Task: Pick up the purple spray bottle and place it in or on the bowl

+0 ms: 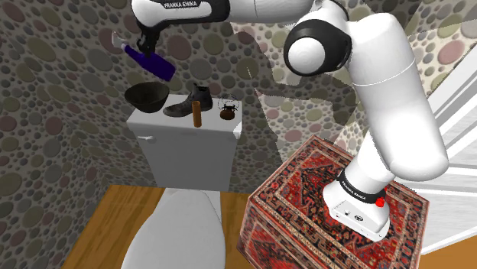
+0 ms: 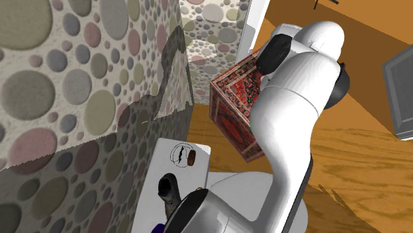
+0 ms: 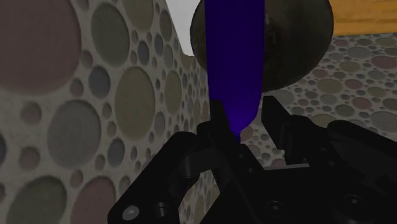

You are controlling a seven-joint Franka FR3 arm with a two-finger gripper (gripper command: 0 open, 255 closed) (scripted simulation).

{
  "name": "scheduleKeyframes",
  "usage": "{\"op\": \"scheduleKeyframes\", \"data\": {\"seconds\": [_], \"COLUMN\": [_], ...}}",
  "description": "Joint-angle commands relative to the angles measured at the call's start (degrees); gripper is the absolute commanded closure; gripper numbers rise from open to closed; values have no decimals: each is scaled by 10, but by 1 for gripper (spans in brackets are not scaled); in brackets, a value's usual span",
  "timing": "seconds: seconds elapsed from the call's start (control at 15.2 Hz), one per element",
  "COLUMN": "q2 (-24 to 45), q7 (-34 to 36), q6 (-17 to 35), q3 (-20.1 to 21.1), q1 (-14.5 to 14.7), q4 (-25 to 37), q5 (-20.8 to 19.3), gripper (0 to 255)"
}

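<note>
My purple spray bottle (image 1: 155,65) hangs tilted in the air just above the dark bowl (image 1: 147,95) on the toilet tank (image 1: 191,145). My hand (image 1: 144,47) is clamped on it, pointing down from my level, outstretched arm.

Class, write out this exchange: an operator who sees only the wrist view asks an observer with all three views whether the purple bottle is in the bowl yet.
Operator: For me the bottle and bowl overlap. Is the bottle inside it?
Observer: No. In the shoulder view the bottle hangs tilted in the pincer, above the bowl and apart from it.
Operator: What stands near the bowl?
Observer: A shoe stands beside it on the white tank, toward the shoulder view's right.
</note>
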Motion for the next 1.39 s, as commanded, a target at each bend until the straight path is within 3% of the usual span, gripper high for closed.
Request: {"op": "scheduleKeyframes", "data": {"seconds": [0.0, 0.66, 1.19, 1.25, 1.32], "q2": [12, 16, 16, 16, 16], "q7": [3, 13, 13, 13, 13], "q6": [2, 81, 81, 81, 81], "q3": [0, -1, -1, -1, -1], "q1": [1, 6, 6, 6, 6], "q4": [10, -66, -66, -66, -66], "q5": [0, -4, -4, -4, -4], "gripper": [255, 255, 255, 0, 0]}}
